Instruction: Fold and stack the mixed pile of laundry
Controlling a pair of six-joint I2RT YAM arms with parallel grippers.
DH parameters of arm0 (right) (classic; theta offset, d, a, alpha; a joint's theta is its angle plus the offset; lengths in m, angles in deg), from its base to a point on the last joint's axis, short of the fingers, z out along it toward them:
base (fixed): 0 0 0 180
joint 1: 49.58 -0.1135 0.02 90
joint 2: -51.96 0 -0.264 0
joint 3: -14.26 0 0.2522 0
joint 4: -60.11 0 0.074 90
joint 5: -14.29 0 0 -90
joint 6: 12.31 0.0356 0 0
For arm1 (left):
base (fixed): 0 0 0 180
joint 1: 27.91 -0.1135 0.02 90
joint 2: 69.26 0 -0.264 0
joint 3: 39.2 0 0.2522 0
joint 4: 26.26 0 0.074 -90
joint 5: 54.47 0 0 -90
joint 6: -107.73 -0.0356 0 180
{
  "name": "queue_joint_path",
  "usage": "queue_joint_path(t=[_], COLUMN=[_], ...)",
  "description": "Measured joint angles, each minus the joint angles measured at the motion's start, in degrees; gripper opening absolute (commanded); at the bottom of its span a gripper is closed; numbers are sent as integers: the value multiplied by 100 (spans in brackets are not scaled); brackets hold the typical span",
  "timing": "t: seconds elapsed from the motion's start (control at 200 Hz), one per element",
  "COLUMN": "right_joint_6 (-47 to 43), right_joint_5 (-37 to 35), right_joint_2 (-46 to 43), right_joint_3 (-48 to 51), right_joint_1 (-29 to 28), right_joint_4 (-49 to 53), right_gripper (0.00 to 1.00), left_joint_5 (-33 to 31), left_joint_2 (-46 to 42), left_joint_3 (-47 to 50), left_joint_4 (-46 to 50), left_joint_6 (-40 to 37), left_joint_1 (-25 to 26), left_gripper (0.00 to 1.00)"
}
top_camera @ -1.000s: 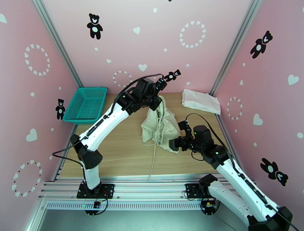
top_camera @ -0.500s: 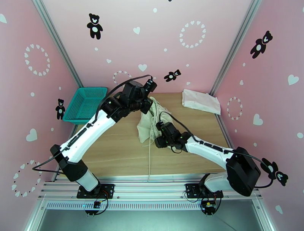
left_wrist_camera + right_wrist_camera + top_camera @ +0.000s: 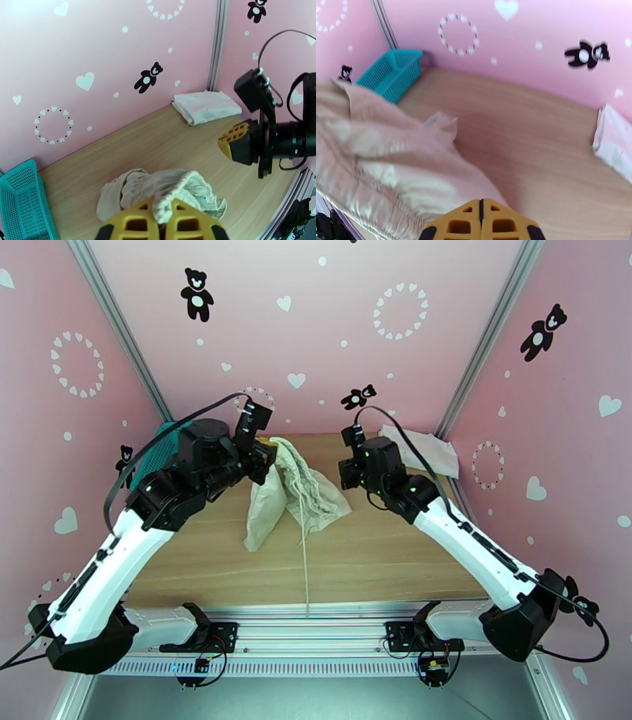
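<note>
My left gripper [image 3: 267, 455] is shut on the top edge of the cream-beige garment [image 3: 288, 489], holding it up above the middle of the table. In the left wrist view the cloth [image 3: 158, 189] is bunched between the yellow fingers [image 3: 136, 223]. A long drawstring [image 3: 304, 556] dangles from it toward the front edge. My right gripper [image 3: 345, 473] hovers just right of the garment with its fingers [image 3: 462, 223] pressed together and no cloth seen between them. The white T-shirt [image 3: 417, 450] lies folded at the back right corner.
The teal mesh basket [image 3: 23, 205] stands at the back left corner, partly behind my left arm. Pink walls close in the wooden table [image 3: 371, 556] on three sides. A metal rail [image 3: 316, 627] runs along the front edge.
My left gripper carried the cream garment left. My right gripper left the garment's front lower edge and rose to its right side; the cloth now spreads wider.
</note>
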Motion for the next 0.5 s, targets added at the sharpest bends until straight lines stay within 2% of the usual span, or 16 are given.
queue_joint_path(t=[0.175,0.26,0.295,0.365,0.446,0.501], right_joint_6=[-284,-334,-341,-319,-337,-236], right_joint_5=[13,166,313,673,1147,1462], right_joint_2=[94,197,203,144,-136,-348], right_joint_3=[-1547,-2002,-2026,-1744,-686,164], right_joint_1=[0,0,0,-2,-33,-98], right_joint_4=[232,365,424,498,404,431], right_gripper=[0,0,7,31,52,61], left_joint_5=[476,662,710,752,787,796], left_joint_2=[-284,-278,-278,-278,-280,-286], left_joint_3=[-691,-1115,-1224,-1346,-1300,-1147], left_joint_4=[131,155,160,168,188,168], left_joint_6=[57,59,68,98,136,177], left_joint_1=[37,44,44,44,44,44], left_gripper=[0,0,0,0,0,0])
